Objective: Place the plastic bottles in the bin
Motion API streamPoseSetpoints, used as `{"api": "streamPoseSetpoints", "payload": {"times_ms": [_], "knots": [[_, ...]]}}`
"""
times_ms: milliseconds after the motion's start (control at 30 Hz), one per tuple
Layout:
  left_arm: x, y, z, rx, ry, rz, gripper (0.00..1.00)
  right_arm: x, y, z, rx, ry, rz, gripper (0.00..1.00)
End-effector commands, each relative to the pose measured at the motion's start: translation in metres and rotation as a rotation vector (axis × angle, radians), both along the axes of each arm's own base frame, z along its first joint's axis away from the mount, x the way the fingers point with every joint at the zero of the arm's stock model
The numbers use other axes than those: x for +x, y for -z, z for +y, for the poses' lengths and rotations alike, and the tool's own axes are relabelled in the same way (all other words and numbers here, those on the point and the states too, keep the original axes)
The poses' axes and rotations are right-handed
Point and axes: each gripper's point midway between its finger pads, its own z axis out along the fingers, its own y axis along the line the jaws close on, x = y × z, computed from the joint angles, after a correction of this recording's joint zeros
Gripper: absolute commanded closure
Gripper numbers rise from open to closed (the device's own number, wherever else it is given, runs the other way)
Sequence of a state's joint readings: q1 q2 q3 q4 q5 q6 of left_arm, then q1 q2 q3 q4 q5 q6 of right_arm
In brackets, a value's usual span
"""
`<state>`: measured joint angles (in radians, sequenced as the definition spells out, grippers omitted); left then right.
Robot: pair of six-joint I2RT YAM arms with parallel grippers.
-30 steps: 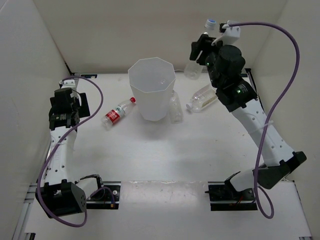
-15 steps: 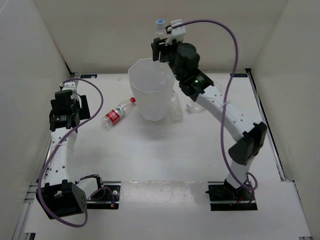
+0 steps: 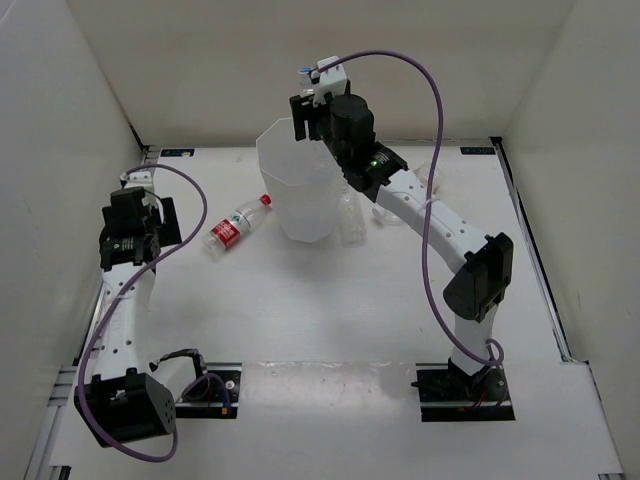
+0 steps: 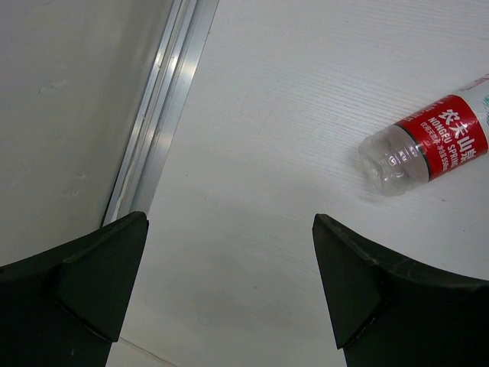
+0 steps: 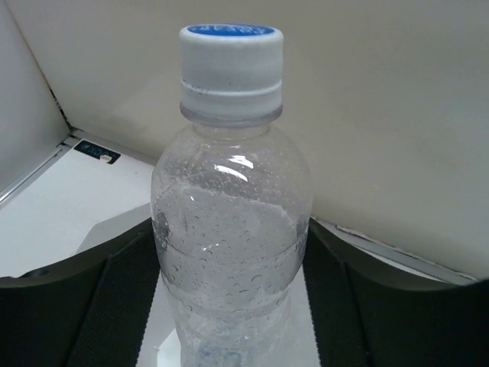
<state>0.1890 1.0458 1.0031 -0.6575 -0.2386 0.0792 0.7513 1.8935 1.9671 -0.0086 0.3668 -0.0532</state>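
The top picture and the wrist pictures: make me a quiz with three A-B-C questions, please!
1. Where is the red-labelled bottle? A) on the wall B) on the table, left of the bin C) on a shelf
2. The cap on the bottle held by the right gripper is: A) red B) white, blue on top C) green
3. The left gripper is: A) open, empty B) shut on a bottle C) shut on a cable
Answers: 1B, it lies beside the bin. 2B, the right wrist view shows it. 3A, its fingers stand apart.
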Motion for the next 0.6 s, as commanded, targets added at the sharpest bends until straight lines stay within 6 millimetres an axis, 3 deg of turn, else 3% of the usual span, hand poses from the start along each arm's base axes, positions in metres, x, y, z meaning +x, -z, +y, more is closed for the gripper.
{"api": "streamPoseSetpoints", "payload": {"times_ms": [0,67,200,400,467,533,567], "knots": [[-0.001,-0.008,-0.002,-0.008,0.008,-0.032,0.00,-0.015,-0.037,-0.012,0.048,-0.002,-0.049,0.21],[0.000,-0.006,-0.002,-0.010,0.008,-0.024,0.00,-0.017,-0.040,-0.011,0.049,-0.013,-0.051,0.17],[0.001,-0.005,-0.004,-0.021,0.022,-0.026,0.00,-0.024,-0.069,-0.017,0.096,-0.013,-0.089,0.02],[0.000,0.002,-0.014,0.013,0.161,0.031,0.00,-0.045,-0.111,-0.036,0.160,-0.015,-0.140,0.00],[0.003,0.006,-0.023,0.069,0.305,0.066,0.00,-0.059,-0.125,-0.042,0.190,-0.042,-0.145,0.00],[0.002,0.019,-0.042,0.096,0.488,0.142,0.00,-0.071,-0.125,-0.041,0.182,-0.096,-0.121,0.00],[0.001,0.025,-0.051,0.175,0.629,0.196,0.00,-0.078,-0.132,-0.051,0.194,-0.097,-0.123,0.00]]}}
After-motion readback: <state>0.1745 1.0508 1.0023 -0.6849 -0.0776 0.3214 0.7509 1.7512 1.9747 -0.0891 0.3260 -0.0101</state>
